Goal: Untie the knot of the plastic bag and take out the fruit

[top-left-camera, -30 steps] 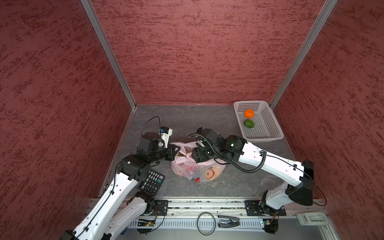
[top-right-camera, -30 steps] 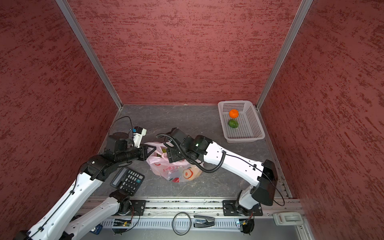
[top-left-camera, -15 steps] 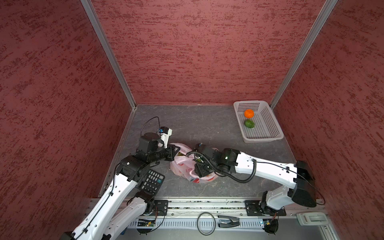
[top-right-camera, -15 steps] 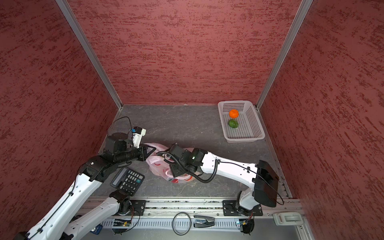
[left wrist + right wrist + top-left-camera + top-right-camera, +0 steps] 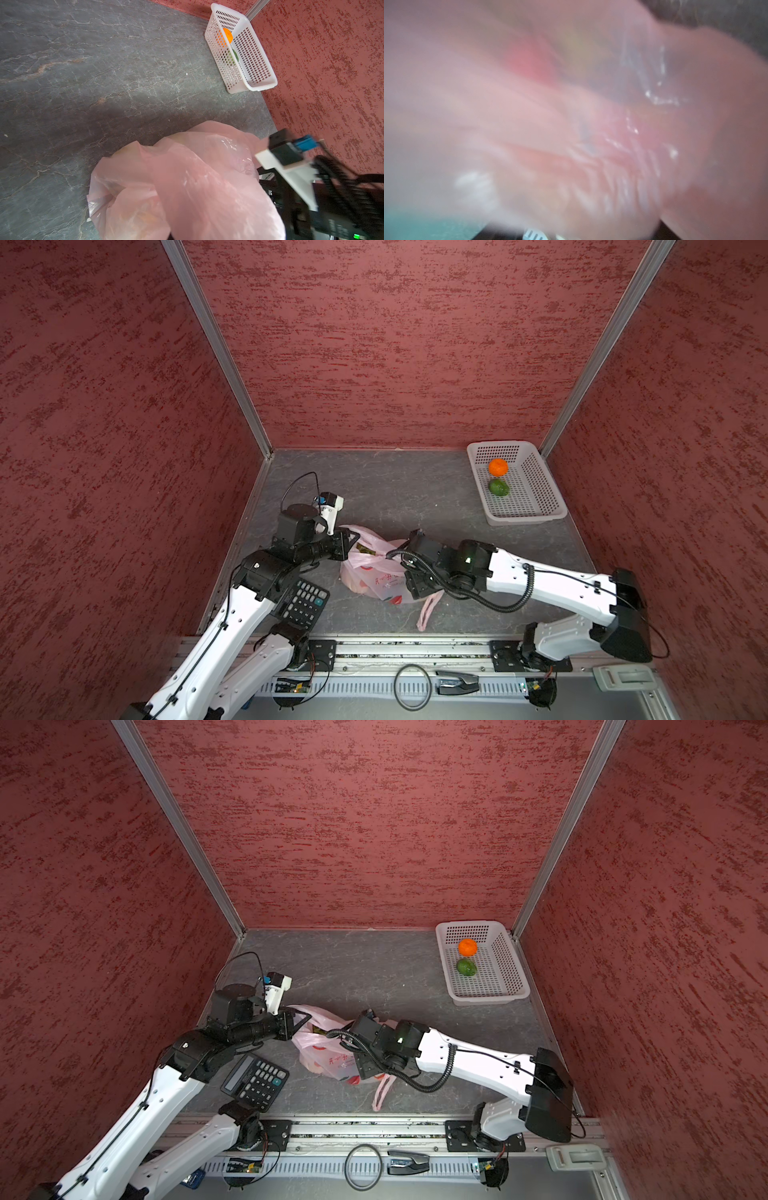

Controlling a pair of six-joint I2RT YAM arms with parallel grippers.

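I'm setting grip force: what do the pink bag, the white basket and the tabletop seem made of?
The bag looks like thin translucent plastic film, glossy: it wrinkles and catches highlights. The basket seems stiff white moulded plastic, faintly shiny: regular rows of holes. The tabletop is matt grey with pale veins like stone, possibly only a printed sheet.

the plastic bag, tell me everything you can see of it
The plastic bag is thin translucent pink film with red round prints and red lettering, crumpled and slumped on the grey table near its front middle. The left gripper, jaws shut, appears to pinch its rim, holding the mouth open. One handle loop trails loose on the table toward the front edge. The right gripper presses into the opposite side, jaws hidden. Beige and red shapes show dimly through the film.
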